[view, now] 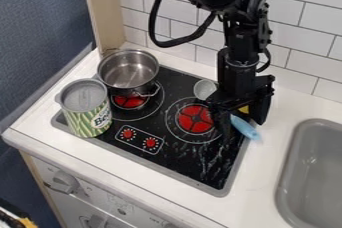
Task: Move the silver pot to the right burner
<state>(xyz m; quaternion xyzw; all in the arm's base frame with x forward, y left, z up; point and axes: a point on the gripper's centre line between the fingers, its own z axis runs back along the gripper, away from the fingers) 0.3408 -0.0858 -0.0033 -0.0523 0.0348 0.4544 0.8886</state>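
Silver pot (128,71): back of left burner (129,103), needs carrying over
Gripper (244,129): jaws spread above blue thing (246,128), right of right burner (195,119), probably placed for that first

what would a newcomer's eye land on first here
Probably the black robot gripper, hanging over the right side of the black stovetop. Next, the glowing-red right burner just left of it. Then the shiny silver metal pot at the stovetop's back left, behind the green-and-white striped can.
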